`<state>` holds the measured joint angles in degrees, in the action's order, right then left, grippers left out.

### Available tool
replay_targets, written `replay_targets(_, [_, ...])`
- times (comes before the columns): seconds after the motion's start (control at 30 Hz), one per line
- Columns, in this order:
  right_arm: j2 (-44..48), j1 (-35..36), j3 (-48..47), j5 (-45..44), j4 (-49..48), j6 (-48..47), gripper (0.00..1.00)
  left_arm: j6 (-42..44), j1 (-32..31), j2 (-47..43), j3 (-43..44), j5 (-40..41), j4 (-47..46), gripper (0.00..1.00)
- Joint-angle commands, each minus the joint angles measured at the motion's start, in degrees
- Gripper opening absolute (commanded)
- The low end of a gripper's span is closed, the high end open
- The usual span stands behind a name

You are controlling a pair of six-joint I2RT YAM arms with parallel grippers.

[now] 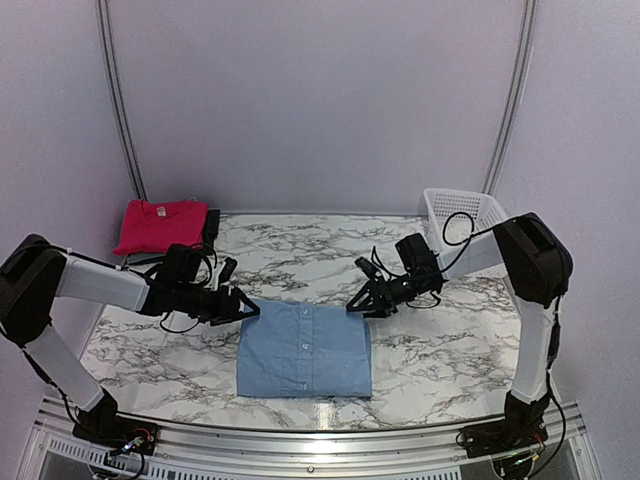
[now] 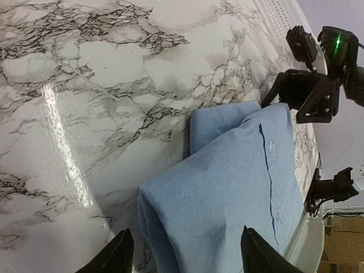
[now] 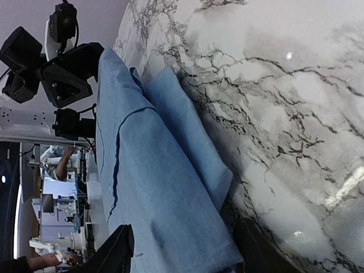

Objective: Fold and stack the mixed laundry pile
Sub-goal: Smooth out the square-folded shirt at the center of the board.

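The metal rail [image 1: 320, 440] ran along the near edge of the table [image 1: 450, 350], whose top was glossy white with grey marble veining. Just beyond the rail, at the middle of the table, lay the light blue shirt [image 1: 305, 350], folded into a flat, nearly square rectangle of matte woven cloth. Its button placket (small pale buttons on a stitched strip) ran from near to far up the middle. At the far edge, the wrist views showed a lower layer projecting slightly past the top layer in soft, rounded folds.

The left pincer [image 1: 247, 308] stood at the shirt's far left corner, released. Its black fingers [image 2: 116, 256] were spread, with the corner lying slack between them. The right pincer [image 1: 362, 306] stood at the far right corner, likewise released, jaws apart astride the cloth. Whether any fingertip touched the fabric could not be told, though both wrist views showed the tips.

Marble surface showed to the left, to the right and beyond the shirt. At the far left corner rested the pink-red T-shirt [image 1: 160, 225], folded flat. A dark item [image 1: 211, 225], too small to identify, touched its right side. At the far right corner stood the white basket [image 1: 465, 212] of slatted plastic, its near side hidden behind the right arm [image 1: 530, 260].
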<state>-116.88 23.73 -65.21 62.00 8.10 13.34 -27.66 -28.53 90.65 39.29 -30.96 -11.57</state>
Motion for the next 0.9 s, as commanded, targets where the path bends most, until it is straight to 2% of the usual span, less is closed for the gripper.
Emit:
replay_targets(0.0, [-1.19,2.06,-2.28,2.23,0.68,-1.58,0.51,-3.81,-0.01,2.66,0.17,-4.15,-8.75,0.65])
replay_targets(0.13, [1.45,2.2,-1.75,1.55,1.34,-1.2,0.36,-3.93,0.05,5.32,0.95,-6.83,-10.82,0.53])
replay_targets(0.2, [3.18,2.18,-2.07,0.85,2.92,-1.52,0.21,-3.71,0.06,5.76,1.79,-8.49,-10.99,0.4])
replay_targets(0.3, [5.89,2.2,-2.82,-0.04,5.5,-1.89,0.04,-3.78,0.06,5.2,2.32,-9.77,-11.1,0.17])
replay_targets(0.37, [8.05,2.19,-3.3,-0.68,7.21,-1.91,0.0,-4.16,-0.01,4.29,2.29,-10.24,-11.19,0.08])
replay_targets(0.43, [9.97,2.29,-3.71,-2.16,9.4,-2.1,0.0,-4.6,-0.02,2.96,2.17,-10.79,-11.19,0.01])
replay_targets(0.63, [14.74,2.29,-2.28,-6.36,17.28,-3.55,0.0,-5.45,-0.63,-1.23,1.38,-10.85,-11.19,0.0])
replay_targets(0.87, [14.57,0.45,0.78,-13.71,19.14,-6.32,0.0,-5.04,-2.66,2.66,3.67,-9.1,-11.1,0.0])
